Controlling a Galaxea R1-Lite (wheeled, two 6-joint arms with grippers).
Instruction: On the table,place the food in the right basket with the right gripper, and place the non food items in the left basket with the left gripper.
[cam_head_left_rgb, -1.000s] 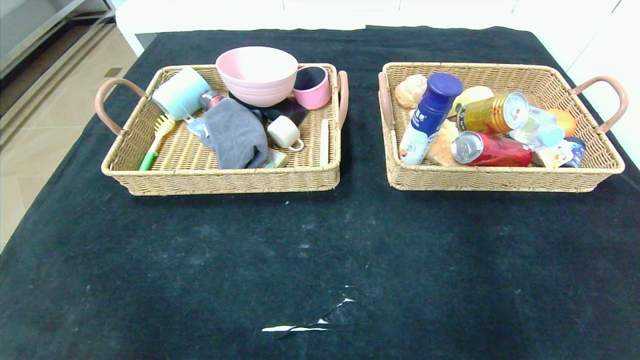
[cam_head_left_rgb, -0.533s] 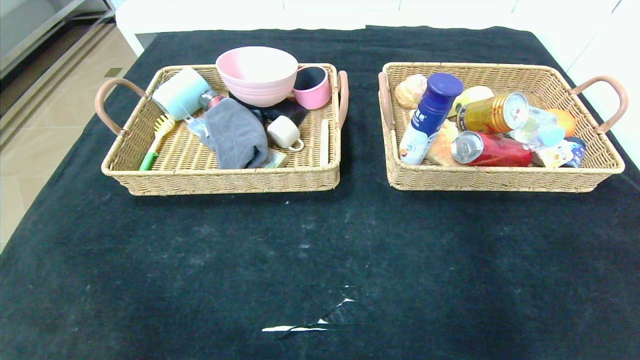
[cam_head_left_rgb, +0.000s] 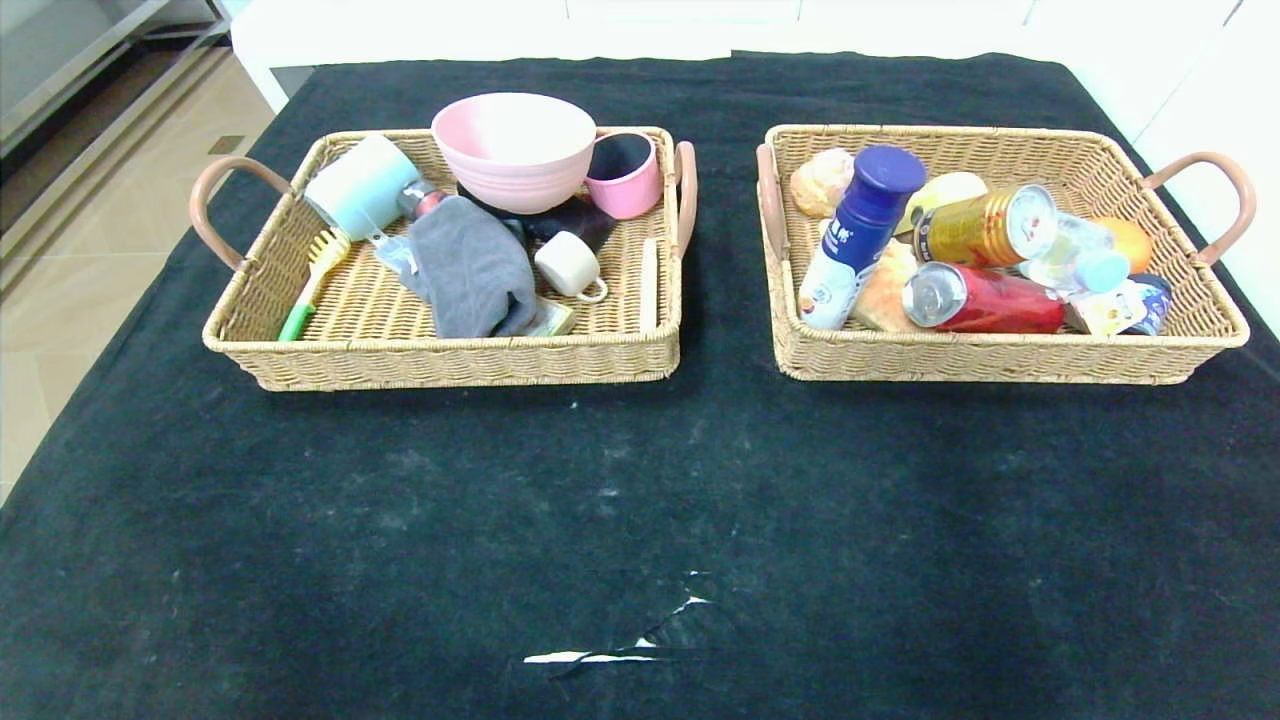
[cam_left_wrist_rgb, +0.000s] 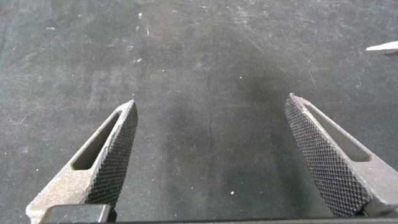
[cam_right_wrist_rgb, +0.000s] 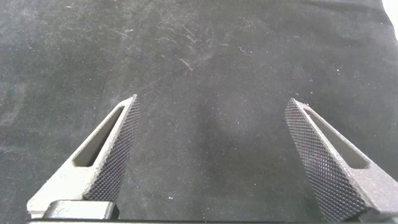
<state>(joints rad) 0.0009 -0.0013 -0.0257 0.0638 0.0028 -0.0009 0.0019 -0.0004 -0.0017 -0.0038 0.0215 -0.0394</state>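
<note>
the left basket holds a pink bowl, cups, the grey towel and the white marker. the right basket holds the gold can, water bottle, bun and yellow pack. the left gripper and right gripper hang spread wide over bare table cloth, empty, neither near any basket.

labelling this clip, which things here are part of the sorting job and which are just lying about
Part of the job:
- left basket, holding grey towel
- right basket, holding gold can, water bottle, bun
- left tool and right tool, open over the table

Just lying about:
- white tear in the cloth
</note>
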